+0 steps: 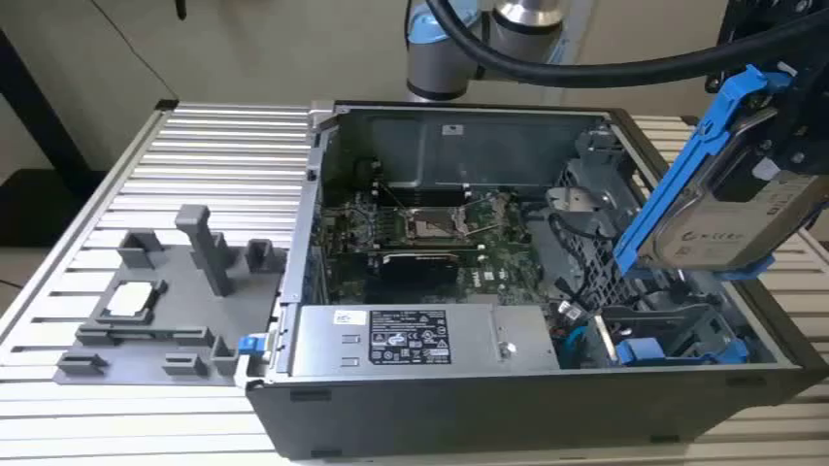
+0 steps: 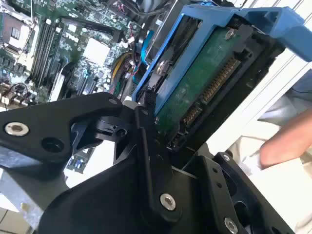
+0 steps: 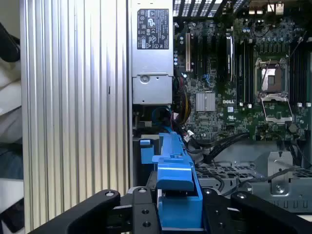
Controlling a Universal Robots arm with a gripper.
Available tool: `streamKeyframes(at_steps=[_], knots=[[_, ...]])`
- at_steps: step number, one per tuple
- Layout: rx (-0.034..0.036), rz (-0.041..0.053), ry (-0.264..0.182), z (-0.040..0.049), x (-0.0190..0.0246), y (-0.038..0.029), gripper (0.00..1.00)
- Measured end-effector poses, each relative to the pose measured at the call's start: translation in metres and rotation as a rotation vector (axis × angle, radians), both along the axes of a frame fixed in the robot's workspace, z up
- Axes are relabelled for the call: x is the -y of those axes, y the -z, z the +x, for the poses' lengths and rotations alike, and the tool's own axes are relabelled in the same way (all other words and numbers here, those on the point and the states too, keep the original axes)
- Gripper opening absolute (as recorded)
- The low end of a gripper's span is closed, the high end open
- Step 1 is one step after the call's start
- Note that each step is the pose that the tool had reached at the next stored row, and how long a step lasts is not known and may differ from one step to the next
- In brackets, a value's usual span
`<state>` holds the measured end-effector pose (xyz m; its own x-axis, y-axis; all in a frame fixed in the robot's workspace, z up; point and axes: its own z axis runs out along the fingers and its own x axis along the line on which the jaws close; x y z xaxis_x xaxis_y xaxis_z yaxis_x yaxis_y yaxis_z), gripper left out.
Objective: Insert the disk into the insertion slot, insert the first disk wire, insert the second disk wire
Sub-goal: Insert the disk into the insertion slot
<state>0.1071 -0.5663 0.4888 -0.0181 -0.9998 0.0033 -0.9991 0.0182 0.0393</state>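
In the exterior view the end effector (image 1: pixel 778 146) pinches the disk (image 1: pixel 732 223) over the open case (image 1: pixel 518 408). The disk's long axis stands steep, its top leaning to the exterior view's right. The slot (image 1: pixel 674 325) lies just below its lower end. The disk's white label is illegible.

In the second wrist view, black fingers (image 2: pixel 144 122) clamp the disk, circuit board showing.

In the first wrist view its blue frame (image 3: pixel 175 180) sits between them, and the power supply (image 3: pixel 152 73) bears a printed label.

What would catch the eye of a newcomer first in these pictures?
The disk in its bright blue carrier hangs tilted in the jaws above the open computer case, at the exterior view's right. Inside the case lies a green motherboard. A grey fixture sits at that view's left.
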Motion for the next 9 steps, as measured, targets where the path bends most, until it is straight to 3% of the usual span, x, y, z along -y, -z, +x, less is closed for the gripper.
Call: streamKeyframes(at_steps=[9], knots=[[0.0000,0.0000,0.000,0.0000,-0.0002,0.0005,0.33]])
